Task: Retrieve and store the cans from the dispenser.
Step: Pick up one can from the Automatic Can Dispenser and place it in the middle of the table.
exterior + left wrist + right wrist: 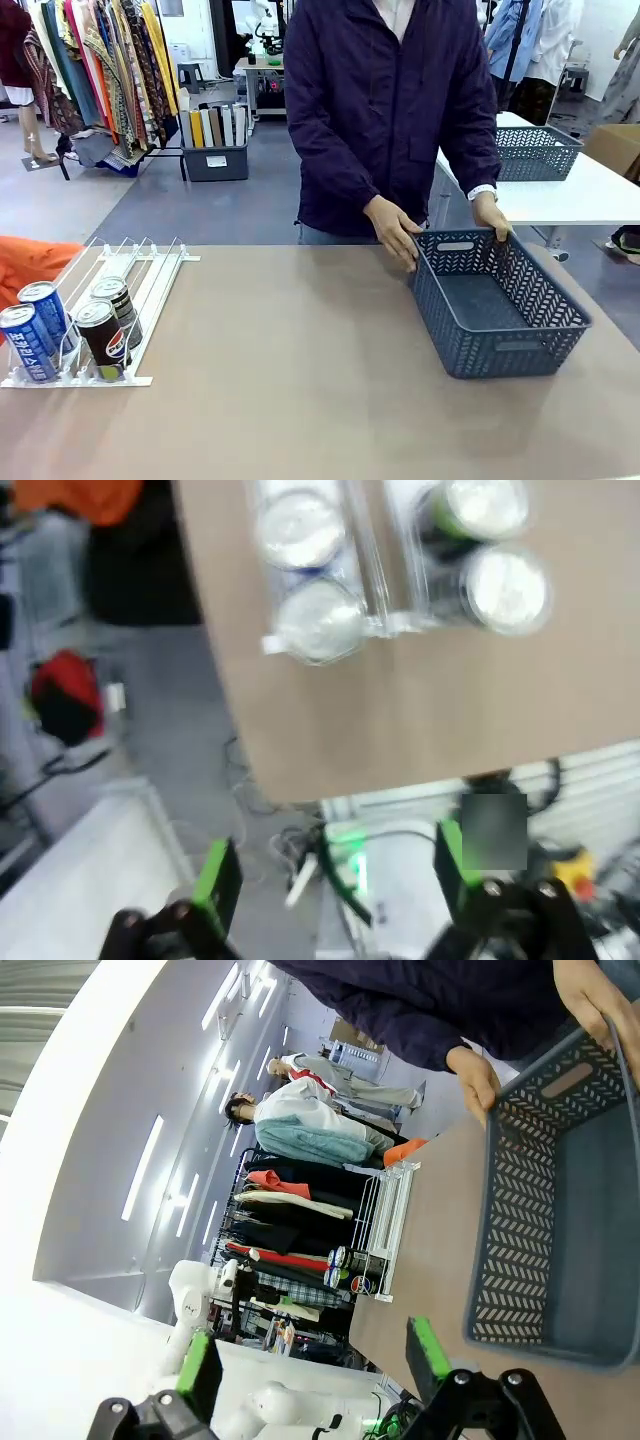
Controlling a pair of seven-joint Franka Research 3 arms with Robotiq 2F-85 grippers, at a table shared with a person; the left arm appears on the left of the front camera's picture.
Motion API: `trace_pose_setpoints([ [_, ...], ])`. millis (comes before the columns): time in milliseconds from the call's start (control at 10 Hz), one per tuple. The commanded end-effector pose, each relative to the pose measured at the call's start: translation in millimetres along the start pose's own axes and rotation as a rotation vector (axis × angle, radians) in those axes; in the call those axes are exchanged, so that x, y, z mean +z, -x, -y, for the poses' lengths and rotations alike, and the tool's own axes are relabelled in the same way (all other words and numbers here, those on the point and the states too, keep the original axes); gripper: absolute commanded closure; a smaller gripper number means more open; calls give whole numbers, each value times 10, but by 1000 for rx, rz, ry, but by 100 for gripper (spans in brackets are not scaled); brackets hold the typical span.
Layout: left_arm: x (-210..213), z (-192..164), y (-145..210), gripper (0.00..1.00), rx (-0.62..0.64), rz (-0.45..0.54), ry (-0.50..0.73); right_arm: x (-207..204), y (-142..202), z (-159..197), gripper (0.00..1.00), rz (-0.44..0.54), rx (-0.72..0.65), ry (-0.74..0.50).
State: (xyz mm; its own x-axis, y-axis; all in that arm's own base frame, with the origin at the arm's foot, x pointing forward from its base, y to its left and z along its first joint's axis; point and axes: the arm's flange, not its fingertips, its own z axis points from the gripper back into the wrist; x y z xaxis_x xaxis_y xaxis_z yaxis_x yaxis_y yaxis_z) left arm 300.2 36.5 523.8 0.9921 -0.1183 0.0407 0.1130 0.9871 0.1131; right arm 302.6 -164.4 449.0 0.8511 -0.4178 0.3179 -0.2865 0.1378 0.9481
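Now | left gripper (pixel 335 875) wide open, empty, off the table edge | cans (pixel 103 335) stand upright at low end of dispenser (pixel 158 285), just ahead of it | right gripper (pixel 312 1365) open, farther off

Orange cloth (pixel 35 262) far left — clothes rack (pixel 105 70) behind, grey bin (pixel 215 160) beside.

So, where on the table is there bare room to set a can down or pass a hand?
The wide table middle, between the dispenser and the lattice basket, is bare, as is the basket's floor. Crowded: the dispenser's near end with four cans, and the basket's far rim, gripped by the person's hands.
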Motion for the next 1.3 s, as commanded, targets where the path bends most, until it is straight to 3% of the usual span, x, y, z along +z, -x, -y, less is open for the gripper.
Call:
trace_pose_setpoints([
  [0,98,-48,-98,0,97,182,55,-6,-21,-42,0,5,4,-14],
  [100,0,0,0,0,0,0,0,-6,-21,-42,0,5,4,-14],
  [400,11,15,-61,0,18,37,7,-6,-21,-42,0,5,4,-14],
  [500,-113,40,-162,0,125,74,15,-6,-21,-42,0,5,4,-14],
  [700,-351,47,-307,0,188,120,55,-6,-21,-42,0,5,4,-14],
  [1000,-649,90,-491,0,156,163,93,-6,-21,-42,0,5,4,-14],
  [1200,-881,72,-592,0,187,117,108,-6,-21,-42,0,5,4,-14],
])
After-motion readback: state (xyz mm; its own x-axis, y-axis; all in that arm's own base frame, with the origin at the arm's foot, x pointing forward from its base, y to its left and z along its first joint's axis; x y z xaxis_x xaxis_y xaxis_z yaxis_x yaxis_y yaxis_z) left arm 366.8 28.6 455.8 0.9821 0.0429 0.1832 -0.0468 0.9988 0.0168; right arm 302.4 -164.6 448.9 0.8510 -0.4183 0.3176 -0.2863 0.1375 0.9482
